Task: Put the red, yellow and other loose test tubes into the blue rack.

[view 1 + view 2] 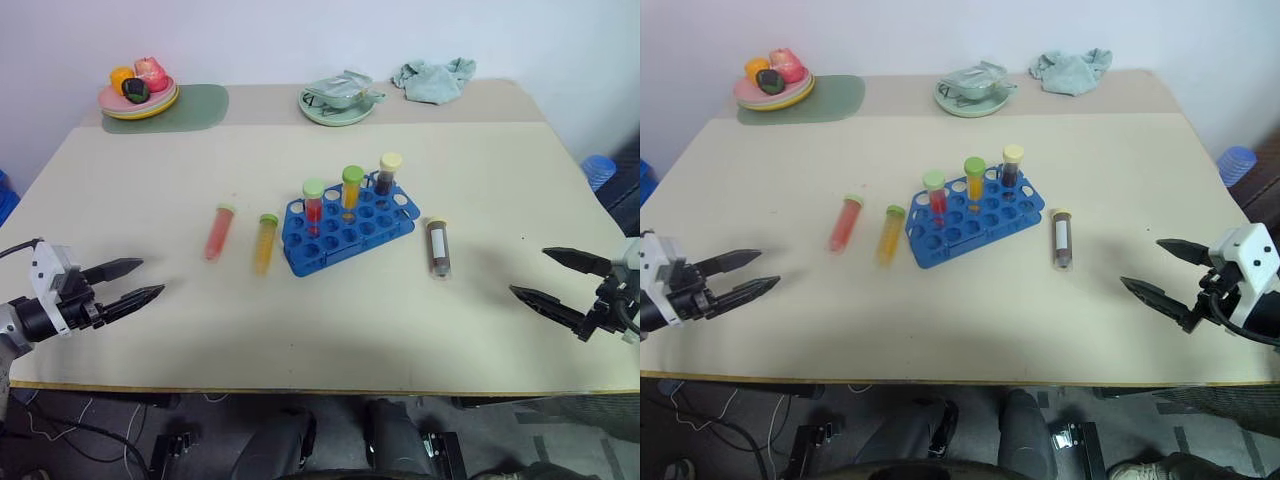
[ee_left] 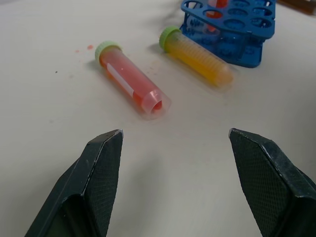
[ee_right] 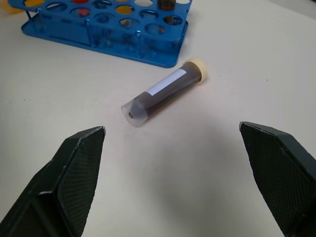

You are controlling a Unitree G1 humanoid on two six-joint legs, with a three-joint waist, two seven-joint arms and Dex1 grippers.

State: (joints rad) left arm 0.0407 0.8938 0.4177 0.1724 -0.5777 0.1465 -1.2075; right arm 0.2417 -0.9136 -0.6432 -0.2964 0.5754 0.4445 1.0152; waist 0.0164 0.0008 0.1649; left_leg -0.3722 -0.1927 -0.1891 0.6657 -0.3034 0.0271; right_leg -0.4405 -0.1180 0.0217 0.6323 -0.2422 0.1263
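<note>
Left gripper (image 1: 140, 280) was held with fingers spread apart and nothing between them, low over the table (image 1: 480, 160) near its left front edge; it was aimed toward the loose tubes, judged as staging for a reach; right gripper (image 1: 545, 278) was likewise held wide apart and unloaded near the right front edge, angled toward the brown tube (image 1: 438, 248), judged as the same staging; red tube (image 1: 219, 231) was lain flat left of the rack, pale green cap away from the robot; yellow tube (image 1: 266, 243) was lain flat just beside it, between red tube and blue rack (image 1: 350, 230), green cap also at the far end; brown tube, cream-capped with a white label, was lain flat just right of the rack; rack was set tilted near table centre, three capped tubes already stood upright in it: red, orange and dark fills; three tubes judged still to be loaded; fruit plate (image 1: 138, 100), green dish (image 1: 338, 106) and cloth (image 1: 433, 78) were left at the far edge, well apart from the work
</note>
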